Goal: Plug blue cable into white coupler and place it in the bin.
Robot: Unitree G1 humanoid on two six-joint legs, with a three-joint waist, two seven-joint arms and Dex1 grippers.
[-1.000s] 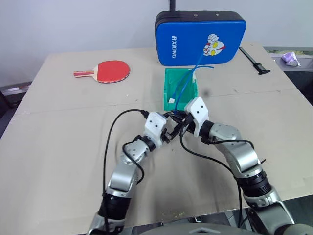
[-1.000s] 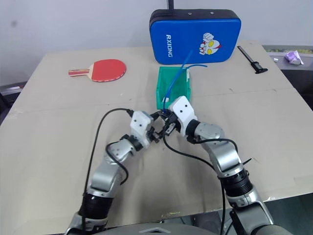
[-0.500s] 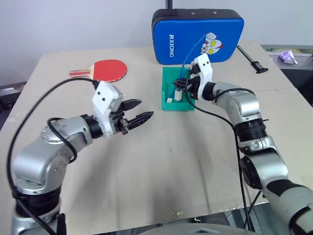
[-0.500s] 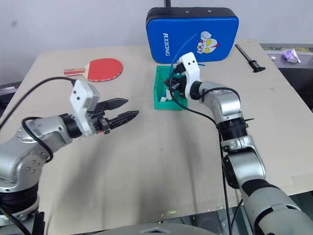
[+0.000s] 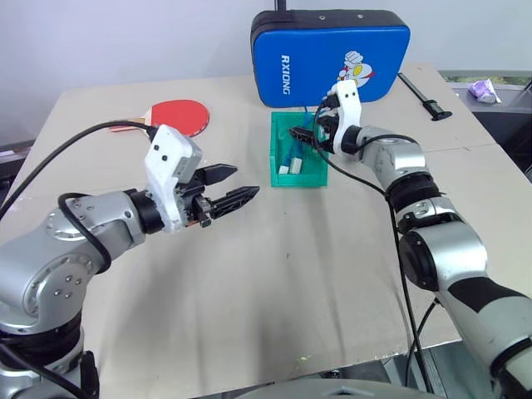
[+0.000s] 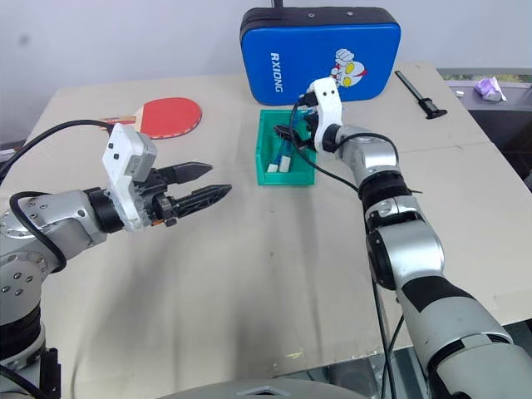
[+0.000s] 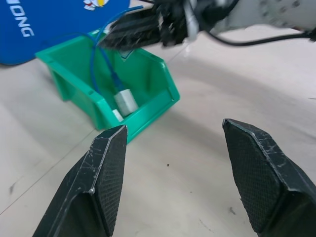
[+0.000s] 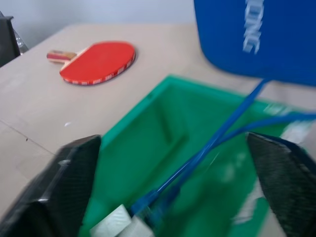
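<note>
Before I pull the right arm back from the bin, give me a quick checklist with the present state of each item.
1. White coupler inside the bin: ok, it lies on the bin floor.
2. Blue cable plugged into the coupler: ok as far as the left wrist view shows; the cable end meets the coupler.
3. Right gripper let go: ok, jaws wide apart over the bin, nothing clamped.
4. Cable clear of the right gripper's fingers: cannot tell; the cable passes between them in the right wrist view.
5. Left gripper out of the way: ok, open, empty, apart from the bin.
6. Table tennis paddle away from the bin: ok.
</note>
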